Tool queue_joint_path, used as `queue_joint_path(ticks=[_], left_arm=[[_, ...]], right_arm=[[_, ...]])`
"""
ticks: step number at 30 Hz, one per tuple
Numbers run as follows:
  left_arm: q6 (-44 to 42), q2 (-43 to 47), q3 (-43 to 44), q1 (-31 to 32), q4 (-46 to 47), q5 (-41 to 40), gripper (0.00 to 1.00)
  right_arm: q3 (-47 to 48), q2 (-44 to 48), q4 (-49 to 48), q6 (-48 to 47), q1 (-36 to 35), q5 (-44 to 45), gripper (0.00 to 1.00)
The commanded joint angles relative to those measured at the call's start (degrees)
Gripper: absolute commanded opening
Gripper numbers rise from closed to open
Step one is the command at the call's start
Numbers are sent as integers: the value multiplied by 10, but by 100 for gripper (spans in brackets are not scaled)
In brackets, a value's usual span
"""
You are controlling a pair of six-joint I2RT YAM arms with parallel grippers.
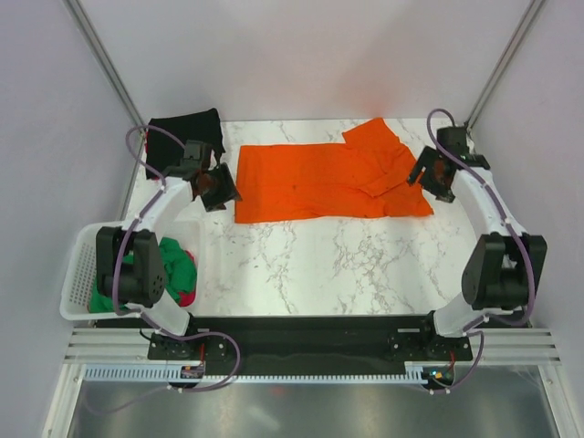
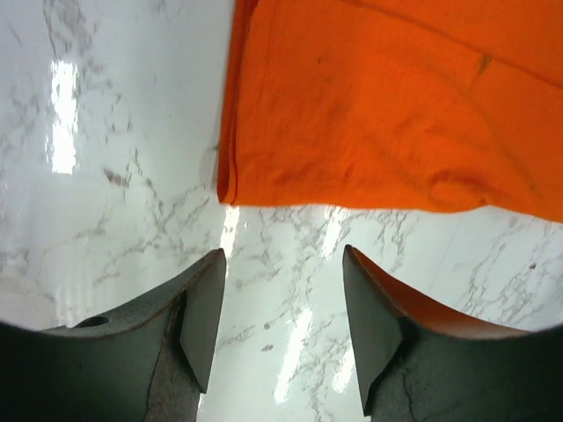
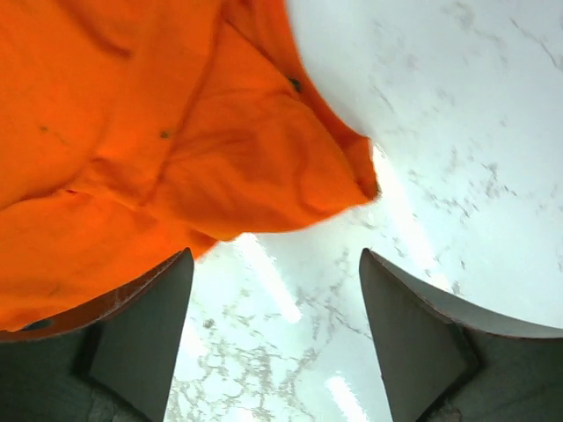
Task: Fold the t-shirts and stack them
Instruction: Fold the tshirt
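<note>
Where the marble-veined counter [image 1: 310, 265] carries the work, the listing runs as follows. Item one, orange t-shirt [image 1: 319, 182]: laid flat across the far half of the counter as a long band running left to right, its left edge doubled over on itself, and a loose flap with a sleeve overlapping at the far right end. Item two, black t-shirt [image 1: 185, 135]: a dark folded heap at the far left corner, apart from the orange one. Item three, green t-shirt [image 1: 177, 259]: bunched inside the white lattice basket [image 1: 78, 274] at the near left edge, partly hidden by the left arm. A sliver of pink-red cloth [image 1: 189, 295] shows beside it in the same basket. Item four, left hand [image 1: 222, 190]: released, jaws spread wide, nothing between them, sited just off the left end of the orange t-shirt. Its wrist view shows bare counter between the two dark fingers [image 2: 201, 316], with the folded corner of the shirt lying just beyond the tips and untouched. Item five, right hand [image 1: 423, 175]: likewise released and empty, jaws well apart, sited at the right end of the orange t-shirt. From the wrist, a drooping corner of orange fabric lies ahead of the fingers [image 3: 145, 325], with counter visible in the gap. Neither hand grips any cloth.
</note>
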State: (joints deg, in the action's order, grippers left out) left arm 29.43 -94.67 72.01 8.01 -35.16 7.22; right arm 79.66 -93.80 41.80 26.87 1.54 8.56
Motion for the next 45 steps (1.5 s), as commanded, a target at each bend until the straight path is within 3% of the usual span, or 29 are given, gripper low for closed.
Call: queue_joint_path(ticks=[1, 9, 23, 26, 28, 30, 31, 32, 33, 34, 39, 45], left_arm=[[35, 53, -81, 2, 81, 23, 64], [71, 47, -163, 5, 166, 25, 66], [86, -72, -141, 14, 204, 5, 56], [91, -92, -134, 19, 213, -1, 49], [88, -99, -122, 24, 213, -15, 42], [74, -97, -108, 25, 218, -22, 32], [70, -93, -103, 25, 217, -25, 17], [67, -90, -98, 25, 212, -26, 10], [63, -76, -82, 24, 201, -27, 6], [61, -68, -73, 24, 188, -33, 2], [52, 25, -51, 24, 116, -63, 2], [75, 120, -133, 25, 96, -55, 2]], right_arm=[[-128, 55, -103, 31, 46, -47, 82], [-160, 9, -151, 43, 70, -84, 79], [-133, -99, -191, 57, 72, -83, 73], [-137, -100, -192, 56, 78, -72, 65], [-137, -100, -191, 56, 80, -70, 56], [-133, -102, -186, 56, 83, -70, 35], [-123, -103, -169, 56, 84, -69, 25], [-116, -103, -159, 55, 85, -64, 6], [-109, -99, -147, 53, 86, -58, 0], [-100, -92, -127, 52, 86, -51, 0], [-94, -14, -74, 47, 93, 3, 0], [-168, 67, -52, 47, 102, -3, 0]])
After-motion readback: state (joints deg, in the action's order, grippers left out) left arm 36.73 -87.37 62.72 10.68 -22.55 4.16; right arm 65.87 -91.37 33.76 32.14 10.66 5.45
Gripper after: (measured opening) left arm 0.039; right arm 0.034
